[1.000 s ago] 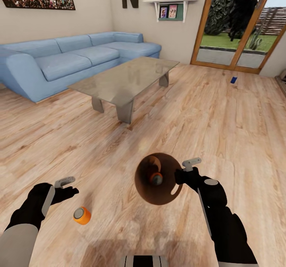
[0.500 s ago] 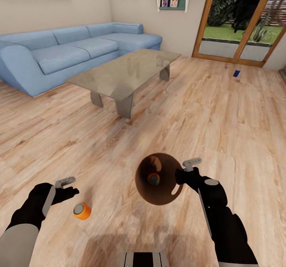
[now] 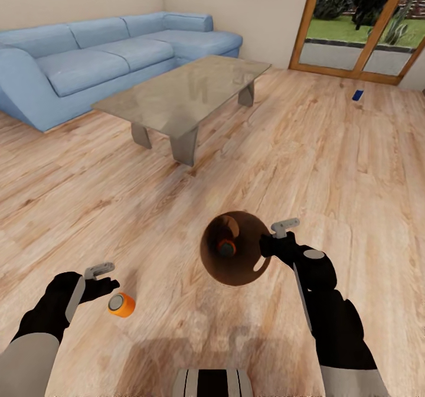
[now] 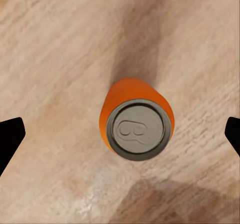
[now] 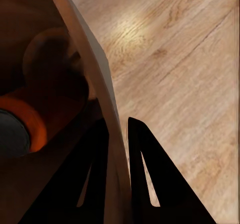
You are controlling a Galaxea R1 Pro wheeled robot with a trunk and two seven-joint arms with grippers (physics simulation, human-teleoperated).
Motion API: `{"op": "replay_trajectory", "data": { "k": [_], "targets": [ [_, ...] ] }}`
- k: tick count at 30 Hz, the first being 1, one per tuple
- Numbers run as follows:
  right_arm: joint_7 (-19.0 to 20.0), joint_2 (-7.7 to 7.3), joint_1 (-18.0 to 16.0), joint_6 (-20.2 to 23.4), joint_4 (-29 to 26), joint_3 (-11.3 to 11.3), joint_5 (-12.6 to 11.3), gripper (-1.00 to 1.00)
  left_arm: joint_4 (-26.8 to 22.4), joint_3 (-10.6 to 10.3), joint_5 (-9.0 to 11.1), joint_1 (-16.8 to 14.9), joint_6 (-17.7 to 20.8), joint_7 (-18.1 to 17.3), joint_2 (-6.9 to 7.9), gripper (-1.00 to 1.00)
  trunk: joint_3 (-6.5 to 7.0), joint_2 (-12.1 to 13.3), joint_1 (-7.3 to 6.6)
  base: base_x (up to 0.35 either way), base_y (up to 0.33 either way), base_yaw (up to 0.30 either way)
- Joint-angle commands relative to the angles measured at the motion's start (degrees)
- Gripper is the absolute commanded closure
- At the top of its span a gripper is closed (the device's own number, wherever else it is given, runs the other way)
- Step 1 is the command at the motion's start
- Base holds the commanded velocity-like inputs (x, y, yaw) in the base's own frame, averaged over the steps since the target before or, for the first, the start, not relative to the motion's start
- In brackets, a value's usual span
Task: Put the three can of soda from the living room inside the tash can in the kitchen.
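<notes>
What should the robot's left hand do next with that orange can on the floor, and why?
Probably lower the left gripper straight down and close. The orange can stands upright on the floor, centred between its open fingers, not yet held. The right gripper already pinches the bin's rim.

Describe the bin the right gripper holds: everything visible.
The tash can is a round, tapered bin, brown inside with a pale outer wall, no lid. The right gripper pinches its rim, one finger inside and one outside. It hangs above the wood-plank floor, mouth facing the head camera. An orange can lies inside.
</notes>
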Motion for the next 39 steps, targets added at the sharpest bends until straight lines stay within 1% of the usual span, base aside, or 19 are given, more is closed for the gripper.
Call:
{"op": "replay_trajectory", "data": {
  "k": [1, 2, 3, 7, 8, 10, 12, 13, 15, 17, 18, 19, 23, 26, 28, 31, 39],
  "targets": [
    [0.41, -0.03, -1.41, 0.55, 0.03, 0.05, -0.99, 1.00, 0.03, -0.07, 0.00, 0.00, -0.11, 0.00, -0.03, -1.00, -0.23, -0.02, 0.02, 0.000, 0.000, 0.000],
    [0.41, -0.06, -1.89, 0.73, 0.01, 0.05, -0.96, 1.00, 0.02, -0.08, 0.00, 0.00, -0.22, 0.00, -0.05, -1.00, -0.45, -0.03, 0.05, 0.000, 0.000, 0.000],
    [0.41, -0.20, -3.42, 2.32, -0.02, 0.05, -0.93, 1.00, 0.05, -0.11, -0.05, 0.00, -0.63, 0.00, -0.09, -1.00, -0.67, -0.04, 0.07, 0.000, 0.000, 0.000],
    [0.43, -0.49, -7.10, 6.82, -0.05, 0.08, -0.88, 1.00, 0.08, -0.13, -0.08, 0.00, -1.06, 0.00, -0.32, -1.00, -1.56, -0.10, 0.18, 0.000, 0.000, 0.000],
    [0.43, -0.54, -8.18, 7.60, -0.05, 0.07, -0.85, 1.00, 0.08, -0.14, -0.09, 0.00, -1.13, 0.00, -0.44, -1.00, -1.78, -0.11, 0.20, 0.000, 0.000, 0.000],
    [0.43, -0.56, -9.17, 8.20, -0.05, 0.06, -0.82, 1.00, 0.08, -0.17, -0.09, 0.00, -1.18, 0.00, -0.51, -1.00, -2.23, -0.14, 0.25, 0.000, 0.000, 0.000],
    [0.42, -0.63, -11.10, 10.24, -0.06, 0.06, -0.74, 1.00, 0.08, -0.22, -0.09, 0.00, -1.23, 0.04, -0.61, -1.00, -2.67, -0.16, 0.30, 0.000, 0.000, 0.000],
    [0.42, -0.72, -12.83, 12.13, -0.06, 0.04, -0.71, 1.00, 0.09, -0.41, -0.09, 0.00, -1.24, 0.06, -0.67, -1.00, -2.89, -0.18, 0.33, 0.000, 0.000, 0.000],
    [0.42, -0.96, -14.00, 13.17, -0.06, 0.01, -0.70, 1.00, 0.09, -0.61, -0.09, 0.00, -1.25, 0.07, -0.70, -1.00, -3.33, -0.20, 0.38, 0.000, 0.000, 0.000],
    [0.45, -1.93, -15.74, 14.56, -0.06, -0.01, -0.69, 1.00, 0.09, -0.81, -0.09, 0.00, -1.25, 0.08, -0.72, -1.00, -3.78, -0.23, 0.43, 0.000, 0.000, 0.000],
    [0.48, -2.89, -17.50, 16.16, -0.06, -0.02, -0.69, 1.00, 0.09, -0.91, -0.09, 0.00, -1.26, 0.08, -0.73, -1.00, -4.00, -0.24, 0.46, 0.000, 0.000, 0.000],
    [0.49, -3.30, -18.68, 16.39, -0.06, -0.03, -0.68, 1.00, 0.09, -0.95, -0.09, 0.00, -1.26, 0.09, -0.73, -1.00, -4.22, -0.26, 0.48, 0.000, 0.000, 0.000],
    [0.50, -3.80, -20.95, 16.39, -0.06, -0.03, -0.68, 1.00, 0.09, -1.00, -0.09, 0.00, -1.26, 0.09, -0.78, -1.00, -5.11, -0.31, 0.59, 0.000, 0.000, 0.000],
    [0.51, -3.93, -21.95, 16.39, -0.06, -0.03, -0.66, 1.00, 0.09, -1.01, -0.09, 0.00, -1.26, 0.09, -0.93, -1.00, -5.77, -0.35, 0.67, 0.000, 0.000, 0.000],
    [0.51, -3.94, -22.29, 16.39, -0.06, 0.01, -0.64, 1.00, 0.09, -1.03, -0.09, 0.00, -1.26, 0.09, -1.08, -1.00, -5.77, -0.35, 0.67, 0.000, 0.000, 0.000],
    [0.51, -3.56, -22.49, 16.39, -0.06, 0.23, -0.64, 1.00, 0.09, -1.05, -0.09, 0.00, -1.26, 0.09, -1.22, -1.00, -5.77, -0.35, 0.67, 0.000, 0.000, 0.000],
    [0.51, -3.36, -22.54, 16.39, -0.06, 0.73, -0.60, 1.00, 0.09, -1.10, -0.09, 0.00, -1.66, 0.09, -1.26, -1.00, -5.77, -0.35, 0.67, 0.000, 0.000, 0.000]
  ]
}}
